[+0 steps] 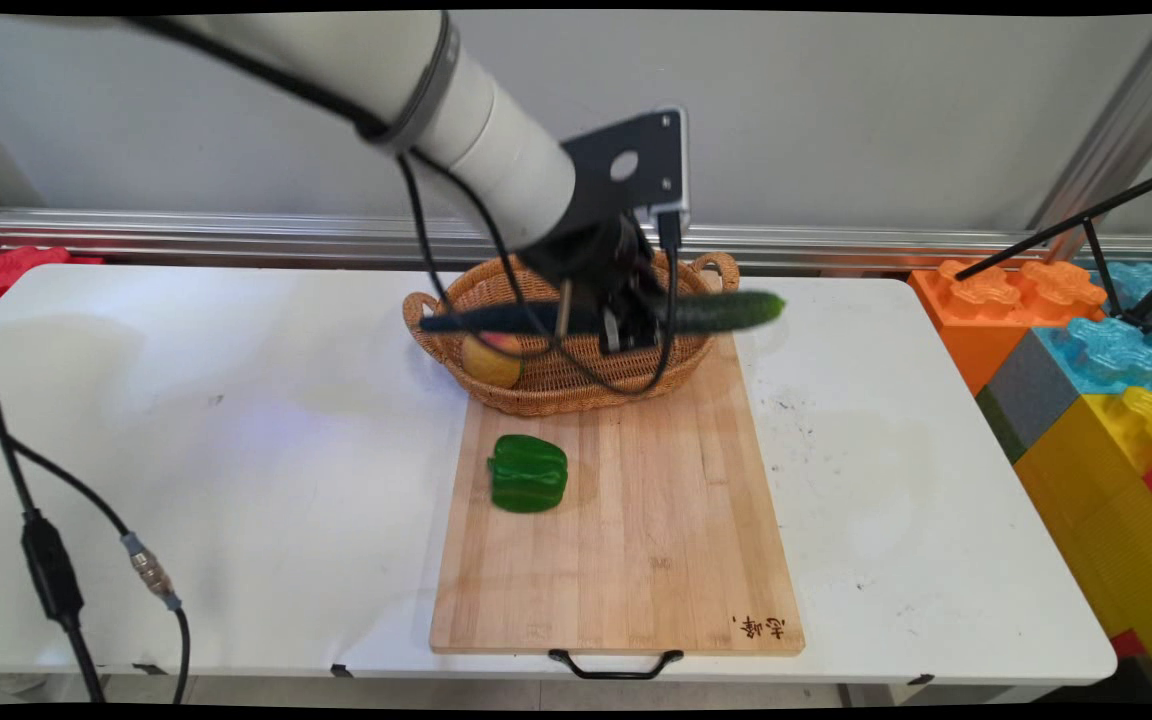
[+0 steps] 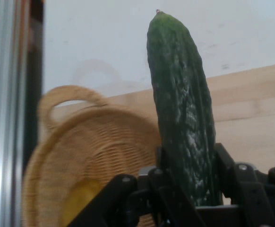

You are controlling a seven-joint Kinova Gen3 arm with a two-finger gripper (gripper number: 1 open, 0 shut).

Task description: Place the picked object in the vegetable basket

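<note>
Claw clamped on cucumber, held level above wicker basket; mango inside basket; green pepper on cutting board.

- The cutting board lies on the surface, at its near middle.
- The basket sits on the board's far end.
- A fruit lies in the basket's left part.
- The pepper rests on the board, before the basket.
- The cucumber lies crosswise above the basket, clamped in the tool.

A white table stands before a grey wall, with coloured blocks alongside.
</note>
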